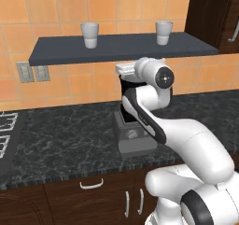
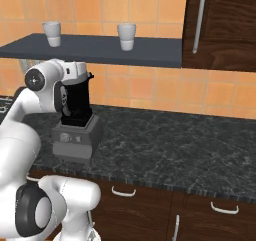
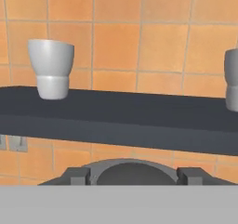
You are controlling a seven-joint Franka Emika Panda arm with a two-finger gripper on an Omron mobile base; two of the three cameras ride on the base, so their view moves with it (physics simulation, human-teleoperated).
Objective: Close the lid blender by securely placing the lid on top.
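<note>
Pincer (image 3: 132, 176) level with blender top, fingers (image 3: 75, 175) spread either side of lid (image 3: 130, 171); contact with lid unclear. Dark surface (image 2: 165, 145) under blender (image 2: 76, 116). Shelf (image 3: 139, 118) above blender, two white cups (image 3: 51, 68) on it. Lid at blender mouth.

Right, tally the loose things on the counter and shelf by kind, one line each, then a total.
White cups on the shelf: 2, one and the other
Blender on the counter: 1
Lid, between the fingers of the gripper at the blender's top: 1
Total: 4
</note>
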